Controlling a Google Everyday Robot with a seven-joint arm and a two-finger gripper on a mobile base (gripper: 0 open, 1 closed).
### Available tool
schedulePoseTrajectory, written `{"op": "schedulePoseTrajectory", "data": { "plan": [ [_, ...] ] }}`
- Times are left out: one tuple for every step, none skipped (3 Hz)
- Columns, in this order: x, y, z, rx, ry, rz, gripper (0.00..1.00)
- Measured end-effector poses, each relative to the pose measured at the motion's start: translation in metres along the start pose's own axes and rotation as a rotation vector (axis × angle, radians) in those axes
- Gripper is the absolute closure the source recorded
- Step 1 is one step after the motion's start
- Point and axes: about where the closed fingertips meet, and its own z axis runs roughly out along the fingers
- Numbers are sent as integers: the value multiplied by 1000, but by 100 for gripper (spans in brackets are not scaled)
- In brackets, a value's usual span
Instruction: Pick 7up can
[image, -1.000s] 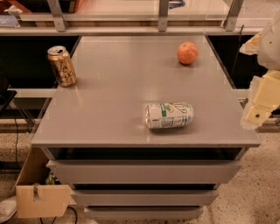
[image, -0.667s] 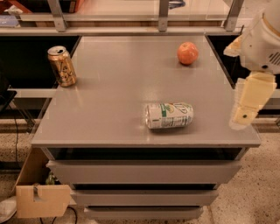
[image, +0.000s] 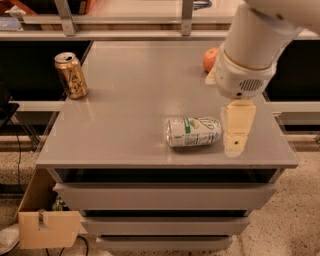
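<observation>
7up can (image: 194, 132) on its side on grey table (image: 130, 100), front-right area, near front edge. Long axis left-right, roughly parallel to that edge; silver end faces left, slightly toward camera. Nothing grasps it.
Gripper (image: 235, 142) just right of can, hanging from white arm (image: 252, 50); how far parted not discernible.
Gold-brown can (image: 70, 75) upright at back-left, contents not visible.
Orange (image: 210, 59) at back-right, half hidden by arm.
Cardboard box (image: 47, 227) on floor, lower left.

White cylindrical arm (image: 256, 37) with a thin tan ring, a slotted grille and 1 dark dot near its end. The gripper (image: 236, 132), at 3 o'clock in view, is flat pale cream with 1 dark hole.
</observation>
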Motion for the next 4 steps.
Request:
{"op": "schedulePoseTrajectory", "data": {
  "plan": [
    [-13, -4, 31, -38, 34, -56, 0],
    [-19, -9, 55, -62, 50, -76, 0],
    [-23, -14, 69, -71, 48, -77, 18],
    [-26, -21, 74, -77, 34, -78, 42]
  ]
}}
